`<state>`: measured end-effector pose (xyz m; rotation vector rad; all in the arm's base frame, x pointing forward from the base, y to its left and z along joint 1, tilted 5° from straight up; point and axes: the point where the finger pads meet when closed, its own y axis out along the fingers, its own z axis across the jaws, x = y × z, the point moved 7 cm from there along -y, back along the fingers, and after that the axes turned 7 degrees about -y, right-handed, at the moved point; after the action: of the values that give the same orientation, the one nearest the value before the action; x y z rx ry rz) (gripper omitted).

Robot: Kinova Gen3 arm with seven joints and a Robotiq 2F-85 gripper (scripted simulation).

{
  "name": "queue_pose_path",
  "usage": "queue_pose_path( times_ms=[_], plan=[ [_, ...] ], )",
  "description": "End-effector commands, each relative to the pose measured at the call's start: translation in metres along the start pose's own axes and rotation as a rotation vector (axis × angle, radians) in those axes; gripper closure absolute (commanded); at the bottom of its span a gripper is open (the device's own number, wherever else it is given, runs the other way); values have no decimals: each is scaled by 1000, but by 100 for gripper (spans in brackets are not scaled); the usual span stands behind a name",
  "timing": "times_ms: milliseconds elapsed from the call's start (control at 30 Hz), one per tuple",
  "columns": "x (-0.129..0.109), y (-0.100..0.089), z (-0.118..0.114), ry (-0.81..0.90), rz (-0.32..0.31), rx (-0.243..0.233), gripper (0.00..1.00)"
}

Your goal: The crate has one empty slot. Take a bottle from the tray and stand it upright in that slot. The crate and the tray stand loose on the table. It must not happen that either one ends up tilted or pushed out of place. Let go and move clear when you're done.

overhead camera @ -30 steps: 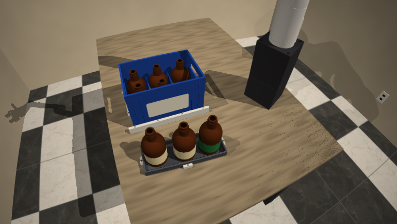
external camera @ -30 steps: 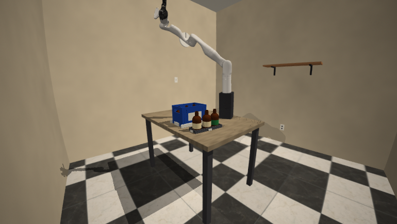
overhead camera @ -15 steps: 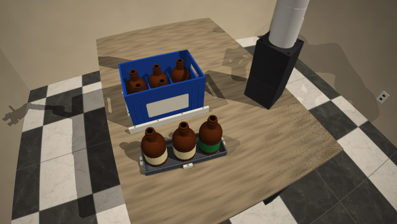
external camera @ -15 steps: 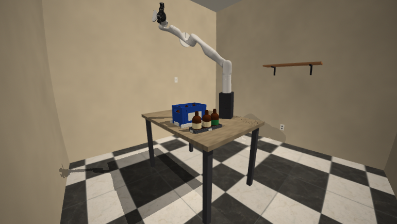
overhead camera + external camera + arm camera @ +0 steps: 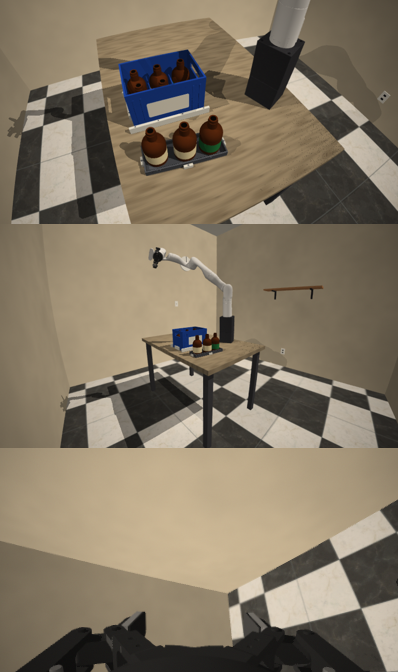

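A blue crate [image 5: 164,86] stands on the wooden table and holds several brown bottles; its front right slot [image 5: 186,82] is empty. In front of it a grey tray [image 5: 184,157] carries three upright brown bottles: two with cream labels [image 5: 154,147] [image 5: 184,141] and one with a green label [image 5: 211,135]. The crate [image 5: 189,336] and the tray [image 5: 206,352] also show in the exterior view. My gripper [image 5: 154,265] is high above the table, far from the bottles, pointing at the wall. In the wrist view its fingers stand open and empty.
The arm's black base block [image 5: 271,72] stands at the table's back right. A white rail [image 5: 169,119] lies along the crate's front. A wall shelf [image 5: 293,289] hangs on the right wall, away from the table.
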<state>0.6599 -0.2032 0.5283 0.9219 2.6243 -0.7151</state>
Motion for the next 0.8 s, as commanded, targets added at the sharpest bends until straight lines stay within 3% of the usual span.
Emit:
queue_pose_path(
  times_ms=[0,167,200,367,400,467,533,667,767],
  plan=[
    [12,21,16,-27,3,59,0],
    [54,56,97,-117,-78,269,0],
    [54,56,97,-117,-78,269,0],
    [109,72,178,-245,-199,463,0],
    [109,72,178,-245,-199,463,0],
    [133,72,208,-305,-258,530,0],
    [133,72,208,-305,-258,530,0],
    [184,66,260,-432,-387,638,0],
    [221,56,292,-528,-487,693,0]
  ],
)
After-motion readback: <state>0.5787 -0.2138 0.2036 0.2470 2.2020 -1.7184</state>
